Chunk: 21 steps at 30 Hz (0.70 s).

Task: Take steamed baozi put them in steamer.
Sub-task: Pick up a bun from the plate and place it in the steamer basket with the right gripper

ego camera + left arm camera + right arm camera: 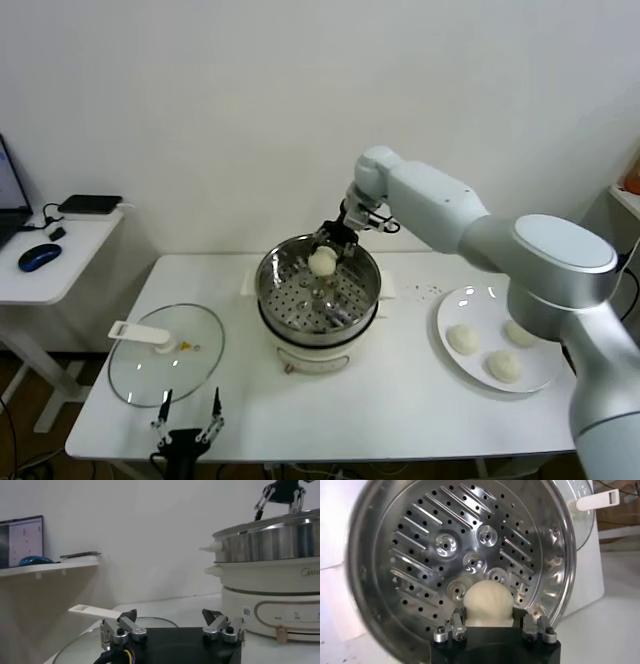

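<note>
Right claw point(326, 250) over the steamer point(318, 285), fingers clamped on one steamed baozi point(322, 262); bun held above the perforated bottom, toward the far side of the basket. In right wrist view: same bun point(488, 604) seated between the two fingers point(451, 628), perforated steel floor directly behind it, no other bun seen in the basket. Whether bun touches the floor: cannot tell.

Three more steamed baozi on white plate point(452, 304) at the robot's right, well apart from the steamer: one nearest the steamer point(463, 339), one toward the front point(504, 366), one farther right point(519, 332), partly hidden by the right arm.

Left claw point(187, 424) low at the front edge of the table point(400, 400), fingers spread wide, holding nothing; just in front of the glass lid point(165, 355). In left wrist view: both fingers point(120, 630) apart, steamer to one side on its white base, lid handle visible beyond the fingers.

Side desk at far left with a blue mouse point(38, 257) and a dark flat device point(90, 204).
</note>
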Available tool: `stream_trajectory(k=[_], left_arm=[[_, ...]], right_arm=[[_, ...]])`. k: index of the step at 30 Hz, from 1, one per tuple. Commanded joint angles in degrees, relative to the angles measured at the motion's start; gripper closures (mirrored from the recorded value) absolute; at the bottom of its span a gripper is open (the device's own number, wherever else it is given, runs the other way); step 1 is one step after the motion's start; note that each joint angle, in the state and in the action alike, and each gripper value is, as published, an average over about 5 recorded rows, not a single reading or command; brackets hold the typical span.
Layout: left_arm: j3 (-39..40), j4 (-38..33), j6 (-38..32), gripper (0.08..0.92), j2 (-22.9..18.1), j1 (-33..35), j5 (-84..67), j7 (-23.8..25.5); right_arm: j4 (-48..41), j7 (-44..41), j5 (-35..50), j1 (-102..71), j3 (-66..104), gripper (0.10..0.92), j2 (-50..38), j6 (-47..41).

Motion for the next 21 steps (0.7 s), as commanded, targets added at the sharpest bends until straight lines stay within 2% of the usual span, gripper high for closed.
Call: stream_trajectory(k=[1, 13, 21], left_arm=[[0.1, 0.12, 0.05, 0.177, -0.04, -0.13, -0.03, 0.02], [0.38, 0.07, 0.05, 0.177, -0.17, -0.26, 0.13, 0.04], [0.43, -0.22, 0.02, 0.177, -0.34, -0.15, 0.25, 0.04]], right_arm=[[-5.72, 0.7, -1.06, -1.61, 0.92, 0.394, 3.22, 2.8], [-8.14, 1.89, -0.84, -1.77, 1.78, 0.352, 4.59, 2.8], [-5.47, 1.1, 5.49, 0.22, 0.56, 0.211, 2.22, 2.8]])
